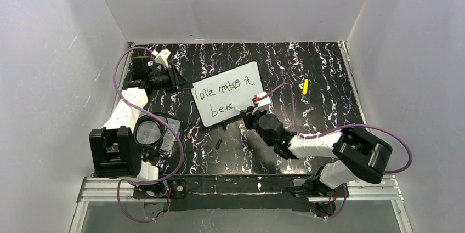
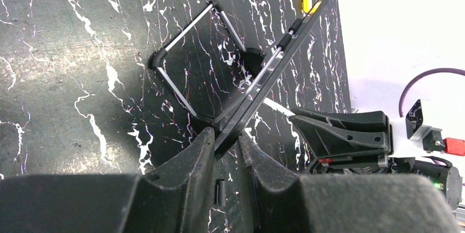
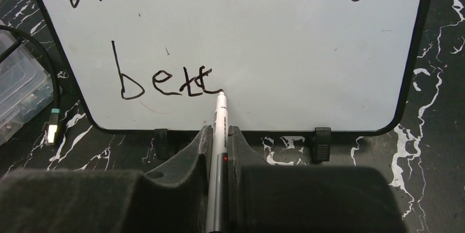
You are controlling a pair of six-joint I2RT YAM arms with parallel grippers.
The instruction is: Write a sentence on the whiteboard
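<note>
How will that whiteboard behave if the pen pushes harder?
Probably stiff: the whiteboard looks flat, with a straight rim. Likely apt to tip, standing on small clip feet and a thin wire stand; the left gripper clamping its edge should steady it.

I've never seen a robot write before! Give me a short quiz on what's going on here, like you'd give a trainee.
1. True or false: the right tool is shut on a pen whose tip points at the whiteboard.
2. What does the left tool clamp? A) the whiteboard's edge B) a sponge C) nothing
3. Fill in: the second line of writing on the whiteboard currently reads "____".

Key: 1 true; 2 A; 3 bett
</note>
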